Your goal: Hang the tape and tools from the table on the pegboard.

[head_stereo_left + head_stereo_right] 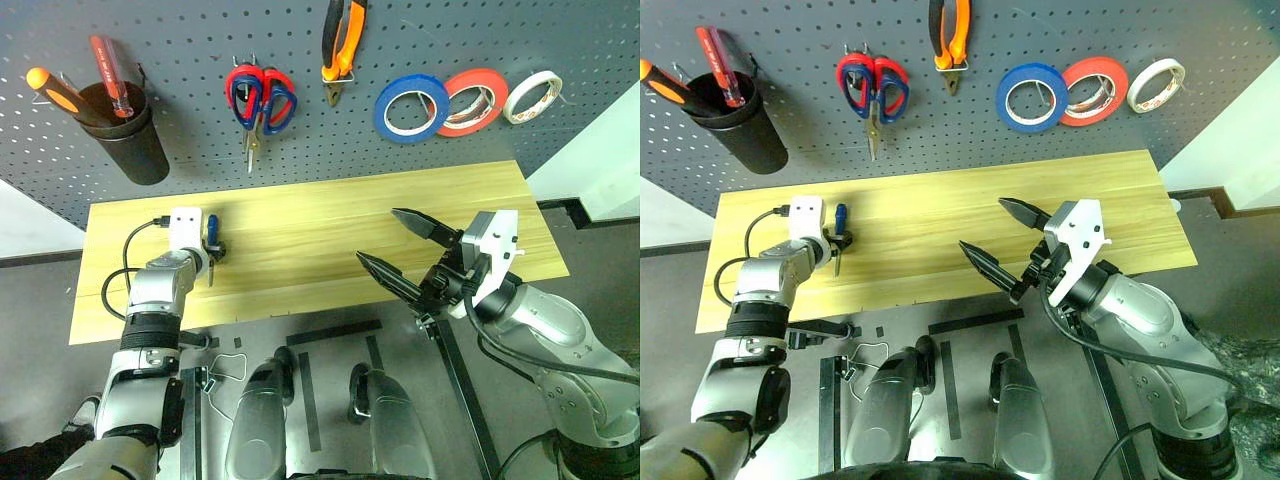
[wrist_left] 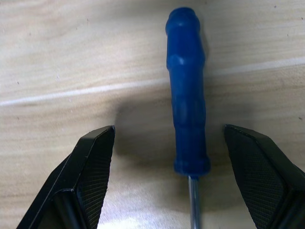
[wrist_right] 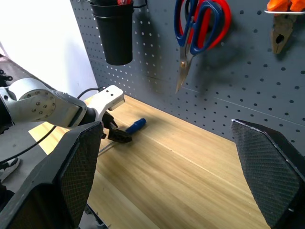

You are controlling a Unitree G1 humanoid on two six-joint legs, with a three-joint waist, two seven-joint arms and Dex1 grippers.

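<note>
I have the left gripper [image 2: 169, 181] down at the table [image 1: 320, 215] in the left part of the head view, its two black fingers [image 2: 90, 167] spread apart with the screwdriver [image 2: 187, 95] lying flat between them; neither finger touches the blue handle, and the thin metal shaft runs back toward the wrist. In the head view that screwdriver sits near the table's left end, just beside the gripper's white housing. The right gripper [image 1: 400, 250] hangs just right of the middle of the frame, over the table's near edge, jaws wide apart and holding nothing. On the pegboard [image 1: 200, 130], across the top of the frame, I see the blue tape [image 1: 410, 108] hanging right of centre, overlapping a red tape roll [image 1: 472, 100], with a white roll [image 1: 532, 97] further right, near the red one. The pliers [image 1: 342, 45] hang at top centre, orange-and-black handles up and jaws pointing down. Left of them hangs a pair of scissors [image 1: 260, 100] with red and blue handles together, blades pointing down; I cannot tell whether that is one pair or two overlapping. At the upper left a black cup [image 1: 130, 135] hangs on the board, holding an orange-handled screwdriver [image 1: 55, 92] and a red-handled one [image 1: 108, 72].
</note>
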